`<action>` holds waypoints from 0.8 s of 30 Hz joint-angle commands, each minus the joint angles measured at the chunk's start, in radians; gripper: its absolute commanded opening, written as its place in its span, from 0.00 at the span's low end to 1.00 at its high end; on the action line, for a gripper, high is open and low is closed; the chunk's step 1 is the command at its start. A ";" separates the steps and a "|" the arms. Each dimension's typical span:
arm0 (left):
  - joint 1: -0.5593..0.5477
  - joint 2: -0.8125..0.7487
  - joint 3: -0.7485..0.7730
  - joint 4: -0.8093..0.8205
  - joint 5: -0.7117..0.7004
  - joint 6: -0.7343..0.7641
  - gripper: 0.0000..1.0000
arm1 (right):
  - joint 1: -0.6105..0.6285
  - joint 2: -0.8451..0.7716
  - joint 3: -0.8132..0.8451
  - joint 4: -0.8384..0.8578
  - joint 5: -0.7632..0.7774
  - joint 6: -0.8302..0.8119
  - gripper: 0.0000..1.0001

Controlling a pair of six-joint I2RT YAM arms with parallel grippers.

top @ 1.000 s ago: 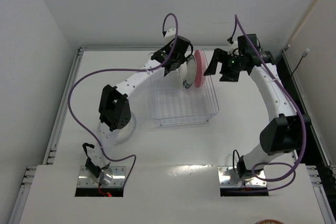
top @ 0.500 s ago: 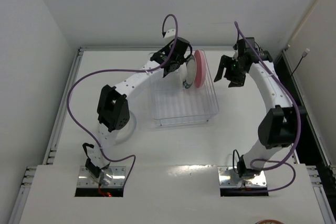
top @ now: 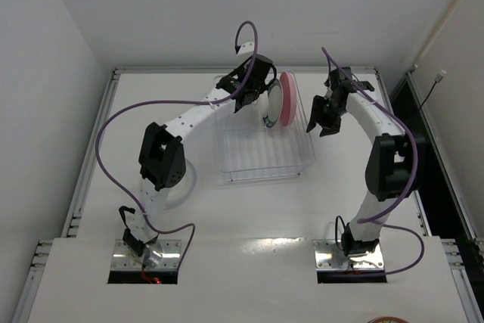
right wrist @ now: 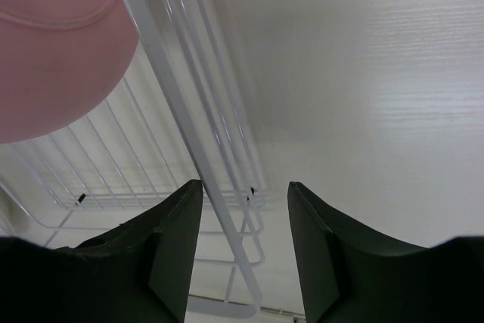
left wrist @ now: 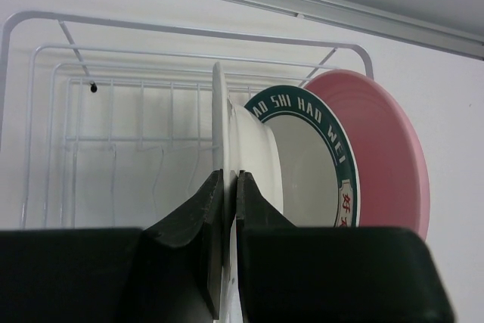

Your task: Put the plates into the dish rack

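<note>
At the far left, by the left arm's elbow, a faint round outline [top: 185,181] may be a clear plate waiting on the table [top: 249,209]; I can't be sure. Next, the left gripper [left wrist: 229,187] is clamped on the edge of a thin pale plate [left wrist: 218,111], upright in the dish rack [left wrist: 151,26] just beside the teal-rimmed plate [left wrist: 310,156] and the pink plate [left wrist: 386,164]. Two look racked and a third is nearly seated. The right gripper [right wrist: 243,187] hangs with its fingers apart over the rack's right wires, holding nothing.
</note>
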 commanded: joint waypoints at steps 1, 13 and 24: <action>-0.006 0.048 -0.058 -0.270 -0.027 0.101 0.00 | 0.003 0.012 -0.012 0.078 -0.056 -0.015 0.46; -0.026 0.057 -0.101 -0.270 -0.073 0.161 0.00 | 0.022 0.063 -0.045 0.135 -0.107 -0.015 0.00; -0.037 0.057 -0.137 -0.302 -0.137 0.186 0.00 | 0.022 0.072 -0.064 0.153 -0.159 -0.015 0.00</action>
